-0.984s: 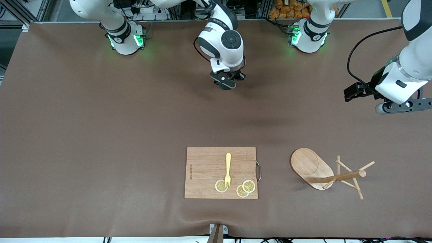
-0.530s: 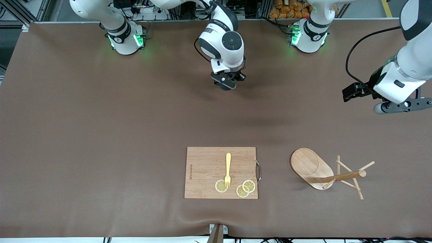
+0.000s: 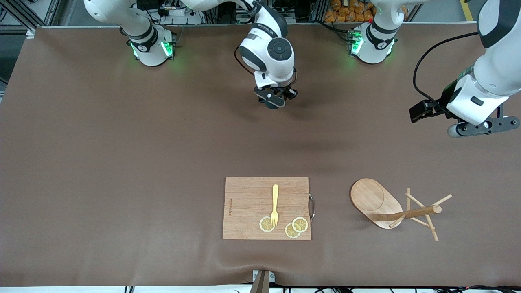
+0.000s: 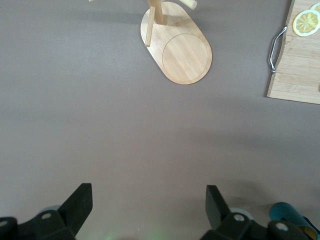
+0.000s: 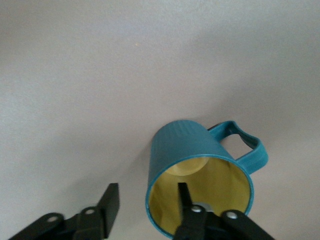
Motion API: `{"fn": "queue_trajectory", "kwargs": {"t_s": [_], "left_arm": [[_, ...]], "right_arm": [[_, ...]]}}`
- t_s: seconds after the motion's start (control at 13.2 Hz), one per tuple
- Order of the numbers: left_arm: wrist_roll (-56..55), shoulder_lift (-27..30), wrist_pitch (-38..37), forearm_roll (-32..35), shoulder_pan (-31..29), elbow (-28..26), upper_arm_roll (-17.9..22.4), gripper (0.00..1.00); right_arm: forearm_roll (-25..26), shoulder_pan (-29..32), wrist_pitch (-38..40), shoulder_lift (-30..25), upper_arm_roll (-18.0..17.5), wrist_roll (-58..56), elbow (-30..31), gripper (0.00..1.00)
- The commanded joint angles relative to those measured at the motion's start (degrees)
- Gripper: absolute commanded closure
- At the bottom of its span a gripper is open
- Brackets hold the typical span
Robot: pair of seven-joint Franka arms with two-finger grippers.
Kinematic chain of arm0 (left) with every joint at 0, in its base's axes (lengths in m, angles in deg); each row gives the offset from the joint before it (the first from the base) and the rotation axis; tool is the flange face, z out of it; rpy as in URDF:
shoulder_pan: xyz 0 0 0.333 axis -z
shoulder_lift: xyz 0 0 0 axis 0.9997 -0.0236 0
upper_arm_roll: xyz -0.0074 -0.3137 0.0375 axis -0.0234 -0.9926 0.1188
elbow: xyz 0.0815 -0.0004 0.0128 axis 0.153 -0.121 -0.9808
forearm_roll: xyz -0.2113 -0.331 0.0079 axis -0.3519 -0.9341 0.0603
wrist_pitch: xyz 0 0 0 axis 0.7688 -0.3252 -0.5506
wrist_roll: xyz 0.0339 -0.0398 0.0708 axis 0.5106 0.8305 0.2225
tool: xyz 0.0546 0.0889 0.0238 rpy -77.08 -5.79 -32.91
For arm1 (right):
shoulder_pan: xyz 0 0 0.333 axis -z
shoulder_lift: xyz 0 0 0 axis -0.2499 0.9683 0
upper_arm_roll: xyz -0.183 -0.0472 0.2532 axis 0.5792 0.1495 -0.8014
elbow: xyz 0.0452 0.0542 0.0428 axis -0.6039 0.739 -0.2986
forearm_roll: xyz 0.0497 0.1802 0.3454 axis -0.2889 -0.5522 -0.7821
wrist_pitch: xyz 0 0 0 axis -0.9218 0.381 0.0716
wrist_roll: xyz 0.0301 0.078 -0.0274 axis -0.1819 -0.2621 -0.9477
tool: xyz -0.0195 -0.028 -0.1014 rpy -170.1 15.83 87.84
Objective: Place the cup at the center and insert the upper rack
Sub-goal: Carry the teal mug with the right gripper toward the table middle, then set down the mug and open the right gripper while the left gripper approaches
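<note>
Right gripper [image 5: 145, 210]: fingers parted, straddling the cup [image 5: 200, 175] wall.
Left gripper [image 4: 147, 210]: spread wide, waiting above bare table.
Upper rack [image 3: 392, 207]: upright beside the cutting board [image 3: 248, 203].

A teal cup and an upright wooden rack

The ribbed cup [image 5: 192, 150], yellow inside, stands upright on the table [image 3: 122, 162], at 12 o'clock from its middle. The rack [image 3: 376, 203] stands upright at 4 o'clock, pole pointing up.
</note>
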Motion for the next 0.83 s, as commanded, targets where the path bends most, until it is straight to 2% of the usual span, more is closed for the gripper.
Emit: {"fn": "queue_trajectory", "kwargs": {"t_s": [0.0,0.3,0.76], "left_arm": [[-2.1,0.0,-0.7,-0.6,0.3,0.7,-0.2,0.0],[-8.7,0.2,-0.8,-0.6,1.2,0.8,-0.6,0.0],[-32.9,1.6,-2.3,-0.6,1.3,1.8,-8.3,0.0]], "right_arm": [[0.2,1.9,0.6,-1.6,0.3,-0.3,-2.7,0.0],[-0.4,7.9,3.3,-8.3,-0.1,-3.5,-3.7,0.0],[-0.4,21.6,24.6,-19.3,-0.2,-20.1,-8.0,0.0]]}}
